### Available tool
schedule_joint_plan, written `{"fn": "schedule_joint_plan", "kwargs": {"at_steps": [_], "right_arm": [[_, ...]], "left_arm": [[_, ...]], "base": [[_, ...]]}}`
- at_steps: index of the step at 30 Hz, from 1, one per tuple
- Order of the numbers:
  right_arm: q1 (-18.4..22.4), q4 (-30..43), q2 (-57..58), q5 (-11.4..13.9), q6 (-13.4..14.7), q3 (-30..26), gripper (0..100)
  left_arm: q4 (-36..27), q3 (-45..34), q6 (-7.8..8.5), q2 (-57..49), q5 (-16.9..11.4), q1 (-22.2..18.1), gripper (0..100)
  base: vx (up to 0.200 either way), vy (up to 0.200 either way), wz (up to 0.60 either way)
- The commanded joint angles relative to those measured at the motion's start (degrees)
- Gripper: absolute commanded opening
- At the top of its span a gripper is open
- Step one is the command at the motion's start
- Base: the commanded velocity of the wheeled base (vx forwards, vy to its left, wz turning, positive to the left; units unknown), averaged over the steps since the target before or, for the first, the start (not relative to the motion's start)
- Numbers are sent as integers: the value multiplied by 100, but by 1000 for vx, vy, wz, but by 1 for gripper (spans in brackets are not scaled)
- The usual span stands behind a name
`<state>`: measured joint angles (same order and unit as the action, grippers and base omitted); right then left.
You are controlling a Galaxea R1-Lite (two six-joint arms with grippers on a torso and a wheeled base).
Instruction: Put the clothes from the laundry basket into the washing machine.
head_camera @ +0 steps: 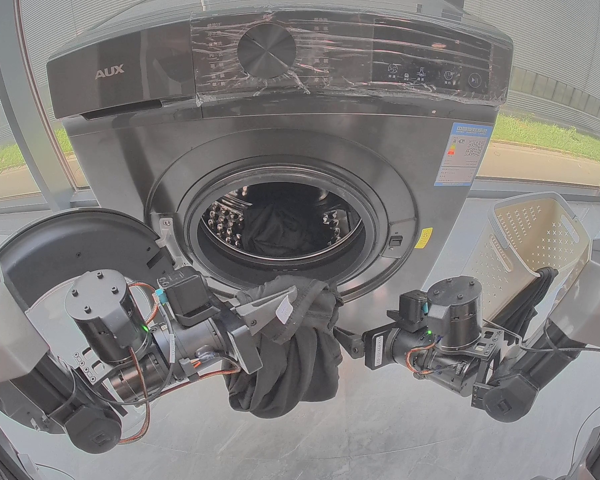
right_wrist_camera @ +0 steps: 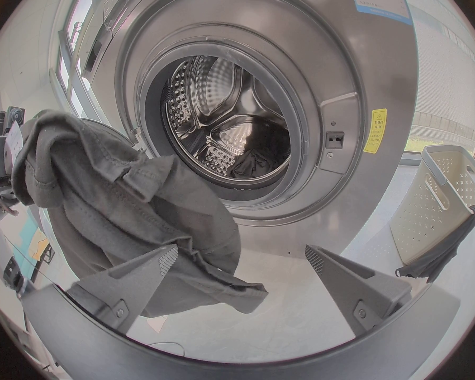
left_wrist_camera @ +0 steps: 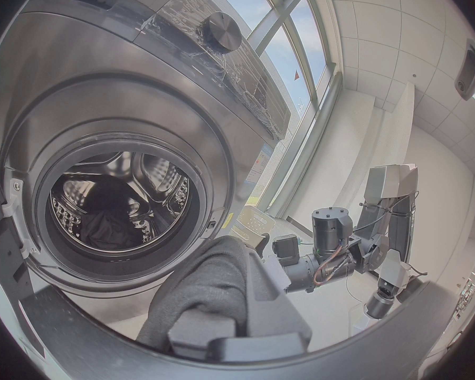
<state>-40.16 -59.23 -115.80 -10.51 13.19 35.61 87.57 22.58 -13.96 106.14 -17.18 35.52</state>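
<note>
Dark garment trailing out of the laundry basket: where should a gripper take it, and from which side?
Pinch the dark garment where it hangs bunched over the laundry basket rim, coming from the mouth side: that fold hangs free, probably easiest for the open right gripper.

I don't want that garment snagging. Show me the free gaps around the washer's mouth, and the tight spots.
Free: the drum mouth, open above the dark clothes already inside; bare floor between washer front and laundry basket. Crowded: the mouth's lower rim, where the left gripper holds the dark garment with the open right gripper beside; the open door blocks the left.
</note>
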Motion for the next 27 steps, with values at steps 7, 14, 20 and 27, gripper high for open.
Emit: {"fn": "schedule_joint_plan", "kwargs": {"at_steps": [7,14,20,27], "right_arm": [[263,0,49,66,-115,-89,100],[254,-9,-13,453,-185,139,100],[236,-150,-39,822,-203,192,100],[245,-730,-338,1332,-299,298,100]], "left_arm": [[24,-25,-10,-50,-242,7,0],[15,-25,-28,-50,-216,25,0],[33,-8,-28,-50,-216,25,0],[68,-34,-28,-50,-234,60,0]], "base": [[0,0,0],[0,0,0],[0,0,0],[0,0,0]]}}
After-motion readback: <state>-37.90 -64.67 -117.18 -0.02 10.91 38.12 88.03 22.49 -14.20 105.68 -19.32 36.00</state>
